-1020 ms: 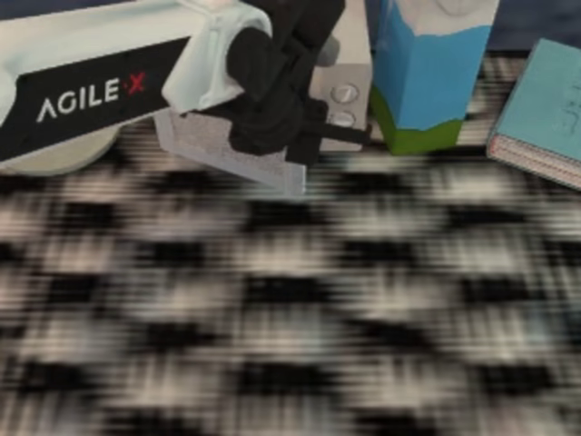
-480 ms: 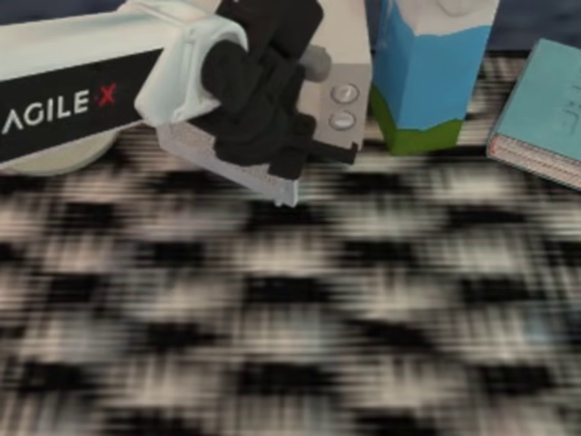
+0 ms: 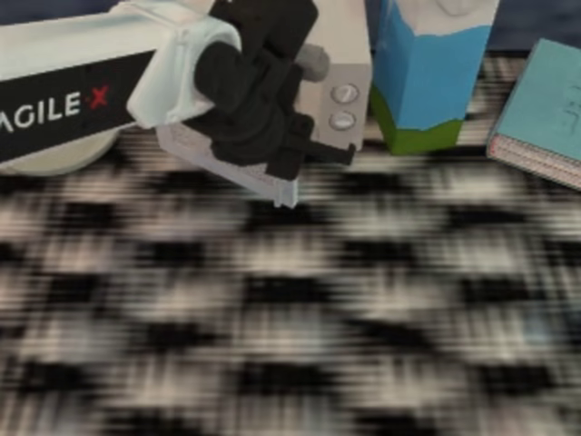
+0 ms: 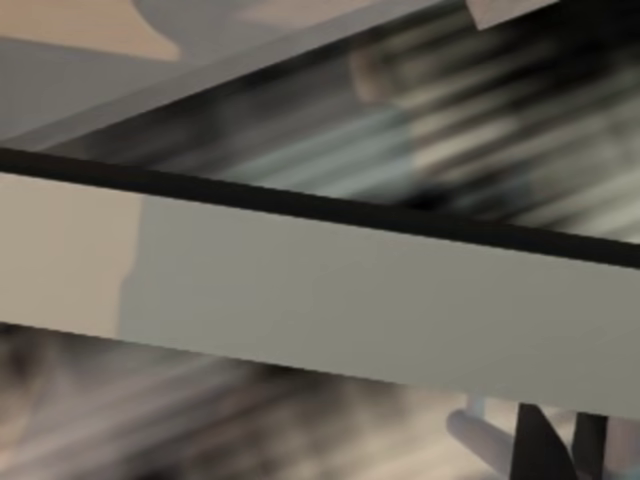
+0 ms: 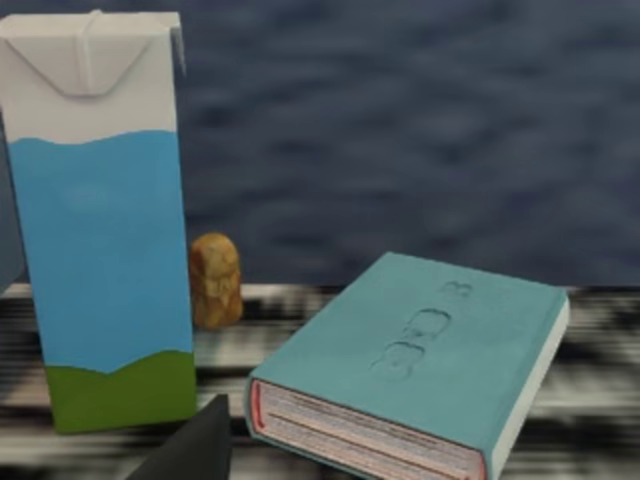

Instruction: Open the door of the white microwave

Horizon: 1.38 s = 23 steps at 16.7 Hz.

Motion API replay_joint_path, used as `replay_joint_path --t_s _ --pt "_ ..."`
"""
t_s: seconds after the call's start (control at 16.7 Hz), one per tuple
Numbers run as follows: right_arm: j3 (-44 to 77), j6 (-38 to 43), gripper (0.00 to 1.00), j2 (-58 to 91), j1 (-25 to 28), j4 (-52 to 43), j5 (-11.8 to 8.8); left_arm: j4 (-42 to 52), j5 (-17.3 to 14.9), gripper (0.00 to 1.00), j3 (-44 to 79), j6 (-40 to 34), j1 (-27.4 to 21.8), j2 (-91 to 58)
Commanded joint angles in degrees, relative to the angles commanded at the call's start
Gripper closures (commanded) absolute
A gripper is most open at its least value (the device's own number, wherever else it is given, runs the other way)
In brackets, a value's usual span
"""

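Note:
The white microwave [image 3: 345, 45] stands at the back of the table, its two round knobs facing forward. Its door [image 3: 213, 159], a speckled grey panel, is swung part-way out toward the front, its free edge away from the oven body. My left gripper [image 3: 318, 150] sits over that free edge. In the left wrist view the door [image 4: 350, 290] runs across as a wide pale band, and my left gripper [image 4: 565, 450] is shut on the thin pale handle [image 4: 480, 438]. My right gripper [image 5: 200, 450] is parked off to the right, outside the top view.
A tall blue-white-green carton [image 3: 427, 73] stands just right of the microwave. A teal book [image 3: 540, 113] lies at the far right. A small brown figure [image 5: 215, 280] stands behind the carton. The table wears a black-and-white checked cloth [image 3: 300, 318].
My left arm has drawn back to the left with the handle, and the door has swung a little farther out; most of that happened in the first half second.

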State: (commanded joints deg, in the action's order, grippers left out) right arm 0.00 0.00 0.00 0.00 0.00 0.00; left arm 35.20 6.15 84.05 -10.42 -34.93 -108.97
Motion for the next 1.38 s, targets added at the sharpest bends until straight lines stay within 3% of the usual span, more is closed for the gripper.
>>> replay_joint_path --t_s 1.08,1.38 --pt "0.00 0.00 0.00 0.00 0.00 0.00 0.00 0.00 0.00 1.00 0.00 0.00 0.00 0.00" --pt "0.00 0.00 0.00 0.00 0.00 0.00 0.00 -0.77 -1.85 1.00 -2.56 2.80 0.61 1.72"
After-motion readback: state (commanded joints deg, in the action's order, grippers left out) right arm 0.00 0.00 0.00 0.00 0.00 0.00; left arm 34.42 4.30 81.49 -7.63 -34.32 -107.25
